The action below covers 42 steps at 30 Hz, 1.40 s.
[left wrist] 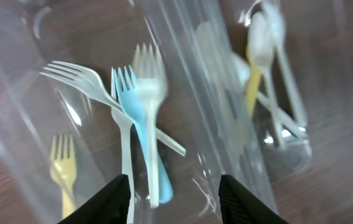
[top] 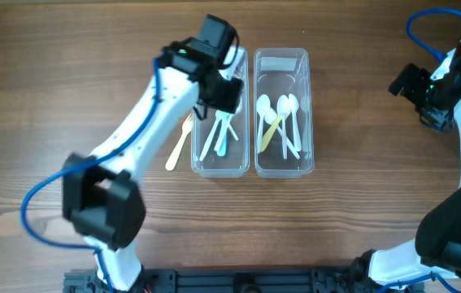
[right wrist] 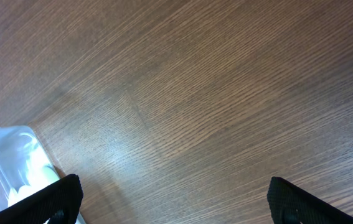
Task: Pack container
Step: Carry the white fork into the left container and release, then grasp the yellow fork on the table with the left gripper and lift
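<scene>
Two clear plastic containers stand side by side. The left container (top: 201, 167) holds white forks and a light blue fork (left wrist: 140, 121). The right container (top: 306, 114) holds white spoons and a yellow spoon (top: 271, 132). A yellow fork (top: 179, 145) lies on the table just left of the left container; it also shows in the left wrist view (left wrist: 63, 168). My left gripper (left wrist: 173, 199) is open and empty above the forks in the left container. My right gripper (right wrist: 175, 202) is open and empty over bare wood at the far right.
The table is brown wood (top: 360, 212). The corner of the right container shows at the lower left of the right wrist view (right wrist: 8, 158). The left arm reaches across from the lower left of the table.
</scene>
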Available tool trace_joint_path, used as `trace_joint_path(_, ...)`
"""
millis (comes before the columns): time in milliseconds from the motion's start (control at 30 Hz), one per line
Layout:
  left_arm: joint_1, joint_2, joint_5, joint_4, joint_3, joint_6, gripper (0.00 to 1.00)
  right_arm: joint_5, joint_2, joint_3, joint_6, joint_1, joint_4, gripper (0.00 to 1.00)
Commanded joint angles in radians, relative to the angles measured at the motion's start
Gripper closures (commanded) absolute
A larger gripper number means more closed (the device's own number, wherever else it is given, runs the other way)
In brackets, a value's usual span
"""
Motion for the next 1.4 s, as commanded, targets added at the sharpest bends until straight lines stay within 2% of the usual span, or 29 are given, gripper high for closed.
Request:
trace_joint_path(0, 0.003, 0.05, -0.027, 0.024, -0.011, 0.0, 0.65, -0.012, 0.006, -0.008, 0.004, 0.001, 0.002, 0.05)
trace_joint_path(67, 0.016, 0.023, -0.032, 0.019, 0.005, -0.014, 0.69, -0.012, 0.006, -0.008, 0.004, 0.001, 0.003, 0.05)
trace_joint_path(167, 0.042, -0.053, -0.056, 0.002, 0.026, -0.035, 0.69, -0.012, 0.006, -0.008, 0.004, 0.001, 0.003, 0.05)
trace_joint_path(333, 0.124, -0.16, -0.179, -0.072, 0.025, -0.041, 0.54, -0.012, 0.006, -0.008, 0.004, 0.001, 0.003, 0.05)
trace_joint_path(433, 0.185, -0.135, -0.179, -0.093, -0.033, -0.039, 0.54, -0.012, 0.006, -0.008, 0.004, 0.001, 0.003, 0.04)
trace_joint_path(567, 0.243, -0.072, -0.178, 0.002, -0.216, 0.013, 0.54, -0.012, 0.006, -0.008, 0.004, 0.001, 0.002, 0.04)
trace_joint_path(633, 0.254, -0.05, -0.174, 0.05, -0.293, 0.037, 0.59, -0.012, 0.007, -0.008, 0.004, 0.001, 0.002, 0.04)
trace_joint_path(767, 0.251, -0.044, -0.132, 0.152, -0.405, 0.179, 0.6, -0.012, 0.007, -0.008, 0.004, 0.001, 0.003, 0.04)
trace_joint_path(967, 0.249, -0.044, -0.096, 0.233, -0.487, 0.196, 0.59, -0.012, 0.006, -0.008, 0.004, 0.001, 0.002, 0.05)
trace_joint_path(1100, 0.247, -0.044, 0.01, 0.296, -0.555, 0.274, 0.59, -0.012, 0.006, -0.008, 0.004, 0.001, 0.002, 0.04)
trace_joint_path(1367, 0.24, -0.044, 0.047, 0.289, -0.562, 0.323, 0.55, -0.012, 0.007, -0.008, 0.004, 0.001, 0.002, 0.05)
